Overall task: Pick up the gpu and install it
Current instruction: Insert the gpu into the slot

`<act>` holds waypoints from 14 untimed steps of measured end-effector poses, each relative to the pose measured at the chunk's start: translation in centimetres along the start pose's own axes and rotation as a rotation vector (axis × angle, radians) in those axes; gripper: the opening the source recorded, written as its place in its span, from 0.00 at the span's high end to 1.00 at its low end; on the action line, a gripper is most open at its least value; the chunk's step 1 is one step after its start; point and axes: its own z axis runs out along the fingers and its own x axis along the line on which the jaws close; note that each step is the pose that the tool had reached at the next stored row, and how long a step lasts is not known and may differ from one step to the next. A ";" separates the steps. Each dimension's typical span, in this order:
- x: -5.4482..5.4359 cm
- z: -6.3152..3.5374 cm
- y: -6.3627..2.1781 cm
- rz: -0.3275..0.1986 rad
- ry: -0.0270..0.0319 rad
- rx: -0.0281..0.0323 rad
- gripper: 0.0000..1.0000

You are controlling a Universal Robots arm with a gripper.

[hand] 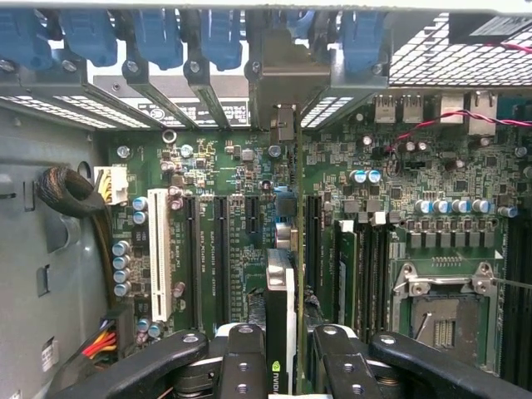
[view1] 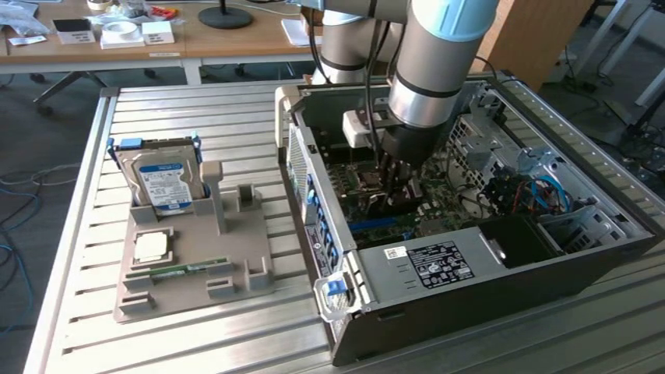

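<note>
My arm (view1: 437, 54): comes in from 12 o'clock in the exterior view and drops into the open computer case (view1: 540, 265).
My gripper (view1: 400, 187): down inside the case, close above the motherboard (hand: 249, 166), near the middle of the opening.
Gripper state: narrow, clamped on the gpu (hand: 281, 291); my two black fingers (hand: 241, 357) press on its opposite faces.
The gpu: held on edge between my fingers, green board and black cooler seen edge-on. It runs straight from my gripper towards the rear wall of the case.
Gpu against the board: it stands among the long black expansion slots (hand: 220, 249), parallel to them. I cannot tell whether its lower edge is in a slot.
Rear wall: a row of blue latches (hand: 158, 37) sits above the bracket openings, and the far end of the gpu points at one of them.
Neighbours on the board: a white slot (hand: 158, 249) on one side of the gpu, the empty CPU socket (hand: 436, 312) well off on the other.
Counter (view1: 83, 312): slatted metal, carrying the case at 3 o'clock and a grey holder (view1: 244, 234) at 9 o'clock in the exterior view.
Holder: a hard drive (view1: 161, 183) with a blue label stands upright at its 12 o'clock end, and a thin green memory stick (view1: 187, 270) lies towards 6 o'clock.
</note>
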 end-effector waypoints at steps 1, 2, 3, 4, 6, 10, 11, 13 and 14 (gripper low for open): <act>0.0 0.02 0.00 0.000 -0.0002 0.0001 0.73; 0.0 0.04 0.00 0.000 -0.0002 0.0001 0.73; 0.0 0.09 0.00 0.000 -0.0006 0.0003 0.73; 0.0 0.15 0.01 0.000 -0.0006 0.0003 0.73; 0.0 0.27 0.04 0.000 -0.0003 0.0001 0.73; 0.0 0.64 0.14 0.000 -0.0002 0.0001 0.73; 0.0 0.74 0.17 0.000 -0.0003 0.0002 0.73; 0.0 0.89 0.17 0.000 -0.0003 0.0001 0.73; 0.0 0.95 0.17 0.000 -0.0003 0.0002 0.73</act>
